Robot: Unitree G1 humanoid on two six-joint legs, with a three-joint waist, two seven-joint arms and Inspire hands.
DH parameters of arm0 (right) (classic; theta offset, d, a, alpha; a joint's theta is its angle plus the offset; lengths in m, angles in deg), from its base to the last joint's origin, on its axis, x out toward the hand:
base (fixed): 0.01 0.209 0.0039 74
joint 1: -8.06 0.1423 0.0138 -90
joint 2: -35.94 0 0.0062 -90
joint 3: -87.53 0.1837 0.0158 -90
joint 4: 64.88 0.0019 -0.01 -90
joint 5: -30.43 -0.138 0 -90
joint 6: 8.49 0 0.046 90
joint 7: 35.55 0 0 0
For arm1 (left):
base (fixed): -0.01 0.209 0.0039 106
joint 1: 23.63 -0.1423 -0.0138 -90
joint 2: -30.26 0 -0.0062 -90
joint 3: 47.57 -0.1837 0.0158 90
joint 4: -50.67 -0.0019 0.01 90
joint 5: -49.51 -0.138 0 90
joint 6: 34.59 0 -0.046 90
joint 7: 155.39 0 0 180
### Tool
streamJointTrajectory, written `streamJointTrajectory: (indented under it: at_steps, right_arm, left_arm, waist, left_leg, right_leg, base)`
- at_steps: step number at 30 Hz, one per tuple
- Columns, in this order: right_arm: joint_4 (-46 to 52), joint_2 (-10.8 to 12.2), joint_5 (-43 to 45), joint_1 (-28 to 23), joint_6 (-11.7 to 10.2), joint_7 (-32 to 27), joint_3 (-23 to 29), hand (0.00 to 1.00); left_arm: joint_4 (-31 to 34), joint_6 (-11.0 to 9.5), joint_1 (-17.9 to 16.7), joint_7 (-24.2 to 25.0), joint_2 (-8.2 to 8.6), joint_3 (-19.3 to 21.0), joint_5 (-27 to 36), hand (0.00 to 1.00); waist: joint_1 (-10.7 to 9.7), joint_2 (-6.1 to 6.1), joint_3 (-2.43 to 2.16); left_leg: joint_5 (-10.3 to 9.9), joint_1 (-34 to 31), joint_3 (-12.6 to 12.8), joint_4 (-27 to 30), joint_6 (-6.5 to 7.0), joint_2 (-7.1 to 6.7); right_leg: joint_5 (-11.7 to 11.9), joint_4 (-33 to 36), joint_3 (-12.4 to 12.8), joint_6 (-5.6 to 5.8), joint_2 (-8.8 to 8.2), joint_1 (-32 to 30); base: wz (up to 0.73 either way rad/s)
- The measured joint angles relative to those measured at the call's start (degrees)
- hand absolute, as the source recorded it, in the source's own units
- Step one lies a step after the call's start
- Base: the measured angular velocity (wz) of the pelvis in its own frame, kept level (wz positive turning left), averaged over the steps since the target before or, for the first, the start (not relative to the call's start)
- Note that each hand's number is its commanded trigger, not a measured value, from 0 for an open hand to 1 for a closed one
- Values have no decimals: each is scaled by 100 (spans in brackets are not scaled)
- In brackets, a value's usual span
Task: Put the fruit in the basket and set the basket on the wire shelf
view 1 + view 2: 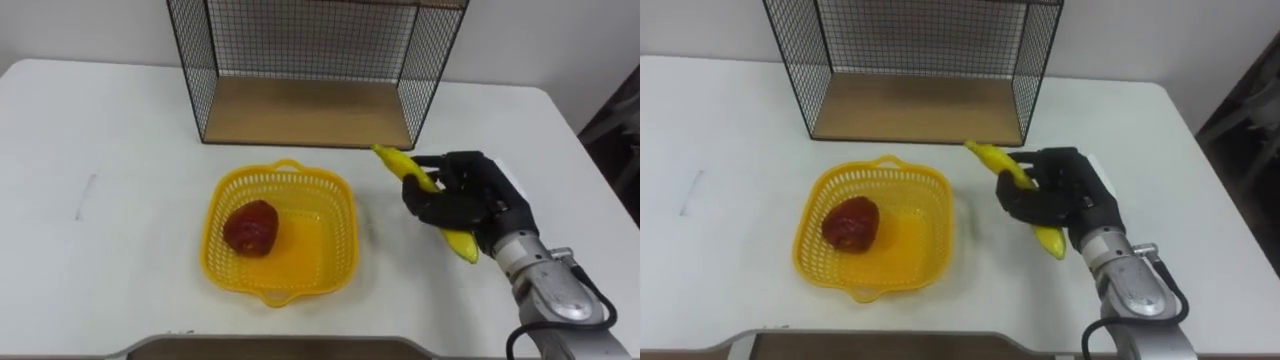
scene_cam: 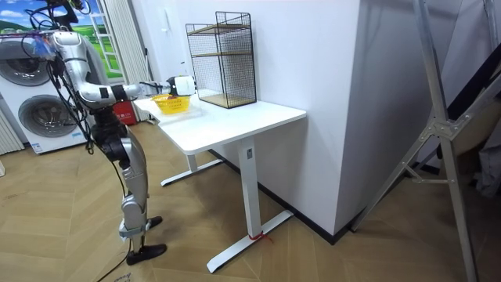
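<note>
**A:** What sits nearest the robot?

**B:** Its right hand [image 1: 470, 195], coming in from about 4 o'clock over the white table [image 1: 110, 150]. The dark fingers are curled round a banana [image 1: 400, 162] and grip it at the middle.

**A:** How does the banana lie?

**B:** On a slant. One yellow end sticks out below the hand toward 5 o'clock, and the other points toward 10 o'clock. I can't tell whether it touches the table.

**A:** And the basket?

**B:** The yellow basket [image 1: 283, 172] stands on the table at 9 o'clock from the hand, just beside it but apart. A red fruit [image 1: 250, 227] lies inside, in the basket's left half.

**A:** So the banana is outside it?

**B:** Yes, it is in the hand, past the basket's right rim.

**A:** What is further back?

**B:** The wire shelf [image 1: 310, 110] is at 12 o'clock from the basket. It has black mesh walls and a wooden floor, and the open front faces the robot. The banana's upper tip is near the shelf's front right corner.

**A:** Where is the robot standing?

**B:** At the table's end on the room view's left, with a washing machine [image 2: 39, 117] behind it.
</note>
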Motion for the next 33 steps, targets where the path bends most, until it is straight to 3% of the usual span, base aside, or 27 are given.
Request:
streamJointTrajectory:
  at_steps: [4,8,11,15,22,25,33]
  right_arm:
    - [164,0,-6,31,-53,115,-4,100]
    - [182,0,-2,34,-53,216,-9,100]
    - [186,-3,133,34,-53,275,-55,100]
    - [367,-11,621,44,-54,277,-231,100]
    - [387,-13,1728,481,-65,238,-654,100]
    - [388,-9,2009,566,-57,276,-799,100]
    - [370,2,2119,586,-39,370,-1210,100]
  left_arm:
    - [1,-88,10,1,14,-101,2,0]
    - [-4,-90,4,64,11,-100,2,0]
    - [-8,-92,22,79,-24,-100,17,0]
    - [-75,-109,134,74,-61,-144,17,0]
    - [-222,-206,378,66,-132,-406,15,0]
    - [-224,-195,361,77,-134,-433,11,0]
    - [-211,-120,370,79,-133,-521,13,0]
  waist:
    - [11,46,-41]
    - [21,-9,-37]
    - [54,-112,4]
    - [85,-221,12]
    - [172,-152,49]
    - [204,-140,44]
    - [363,-137,47]
  left_leg:
    - [19,39,36,-2,-5,-1]
    - [34,39,51,-8,-4,-3]
    - [34,12,50,-9,-3,-3]
    - [34,-108,-15,40,-2,-4]
    - [34,-184,-44,63,-2,0]
    - [34,-171,-61,62,-3,0]
    - [35,-183,-193,111,-3,-13]
  right_leg:
    - [-3,-3,8,1,-2,3]
    - [-4,-6,31,0,-2,-3]
    - [-4,-10,32,0,3,-14]
    - [1,12,-12,-2,5,-73]
    - [1,83,-54,-1,3,-145]
    - [1,83,-80,-1,3,-124]
    - [1,82,-167,-1,3,-74]
  base:
    - [0]
    - [0]
    - [0]
    - [7]
    - [2]
    - [4]
    - [6]
